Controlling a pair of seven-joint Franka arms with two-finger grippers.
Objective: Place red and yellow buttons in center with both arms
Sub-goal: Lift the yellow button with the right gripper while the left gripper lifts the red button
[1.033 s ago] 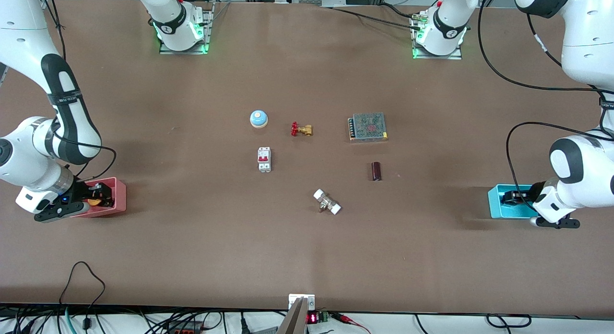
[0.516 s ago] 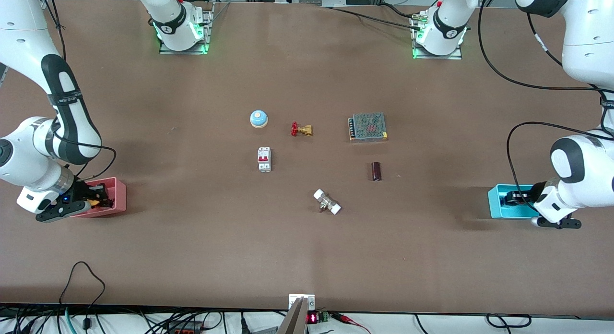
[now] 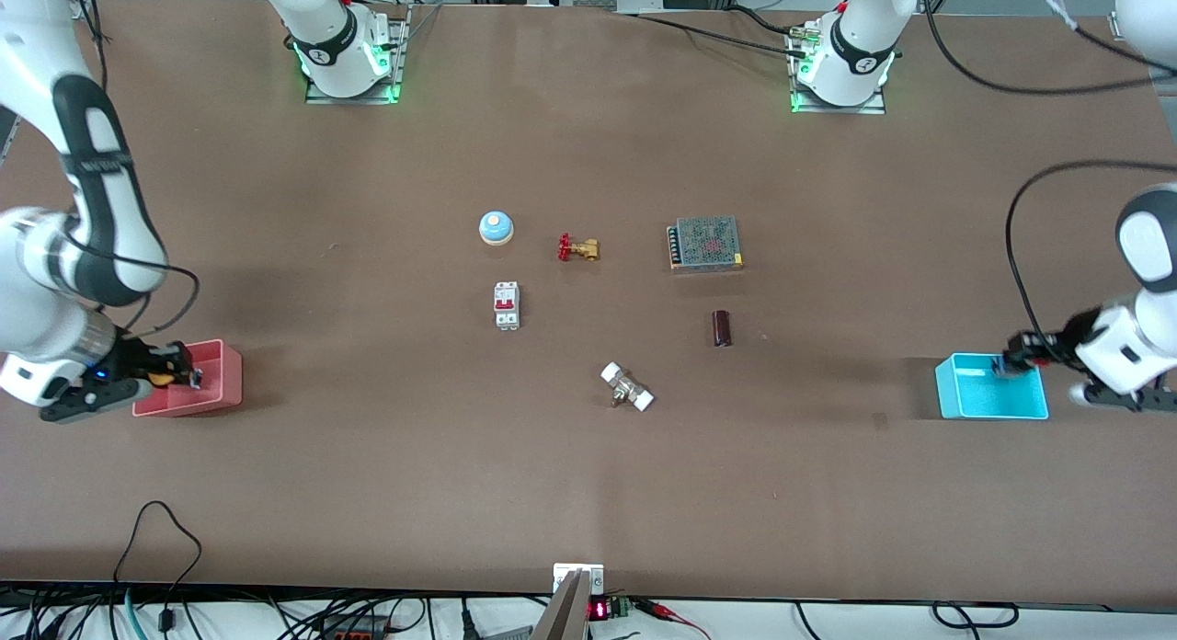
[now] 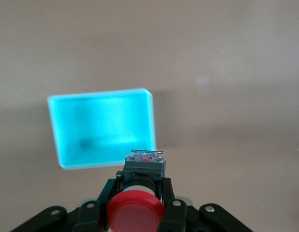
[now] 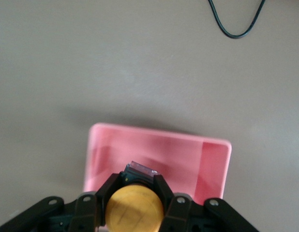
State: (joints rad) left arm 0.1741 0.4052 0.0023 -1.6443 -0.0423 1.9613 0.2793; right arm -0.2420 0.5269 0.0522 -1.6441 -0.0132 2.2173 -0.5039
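Observation:
My left gripper (image 3: 1014, 365) is shut on the red button (image 4: 136, 210), gripping its dark body, and holds it above the cyan bin (image 3: 991, 401) at the left arm's end of the table. In the left wrist view the bin (image 4: 101, 126) lies empty below my left gripper (image 4: 140, 193). My right gripper (image 3: 173, 376) is shut on the yellow button (image 5: 135, 209) and holds it over the pink bin (image 3: 207, 382) at the right arm's end. In the right wrist view the pink bin (image 5: 188, 159) lies under my right gripper (image 5: 136, 191). The brown center of the table (image 3: 598, 323) has several things on it.
Around the center lie a blue dome bell (image 3: 496, 227), a brass valve with a red handle (image 3: 577, 248), a white circuit breaker (image 3: 507, 305), a metal power supply (image 3: 705, 243), a dark cylinder (image 3: 722, 328) and a white-ended fitting (image 3: 627, 387).
Both grippers have risen out of their bins, each with its button in its jaws. Both arms have drawn a little toward their own ends of the table.

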